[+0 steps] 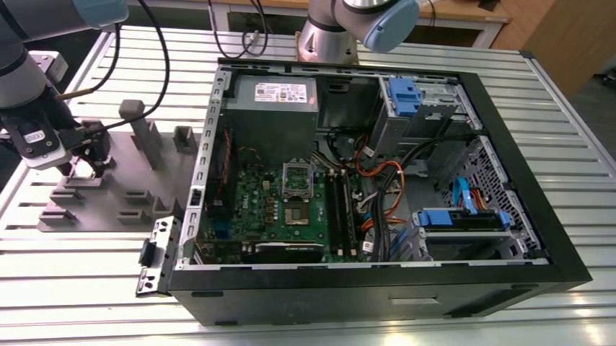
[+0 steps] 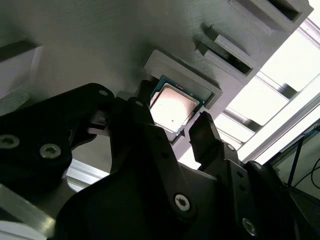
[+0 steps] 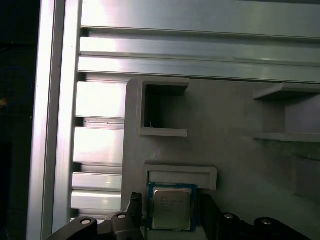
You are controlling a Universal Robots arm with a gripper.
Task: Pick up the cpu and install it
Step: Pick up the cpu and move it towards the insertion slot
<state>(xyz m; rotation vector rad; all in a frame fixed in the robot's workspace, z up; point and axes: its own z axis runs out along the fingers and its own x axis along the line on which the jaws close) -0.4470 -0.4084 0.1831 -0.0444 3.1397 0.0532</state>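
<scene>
While the arm is positioned over the exterior view's left side of the table (image 1: 86, 281), the claw (image 1: 85, 162) is seen right down at a grey printed fixture plate (image 1: 115, 198) that is laid flat on the aluminium slats, right beside the open computer case (image 1: 337, 299) on the exterior view's right. So yeah, the cpu (image 2: 172, 107) can be made out in both wrist views, seated flat in a shallow square pocket of that fixture, silvery top up, with a raised lip of the pocket along one edge. The claw is spread partly open, and its two black fingers (image 2: 202, 130) are placed one on each side of the cpu, just beside its edges. A slim gap looks to be left on each side in the first wrist view, so nothing is gripped as far as can be told. Inside the case, the green motherboard (image 1: 288, 216) is laid flat at the bottom, with cables (image 1: 385, 194) bundled beside it.
</scene>
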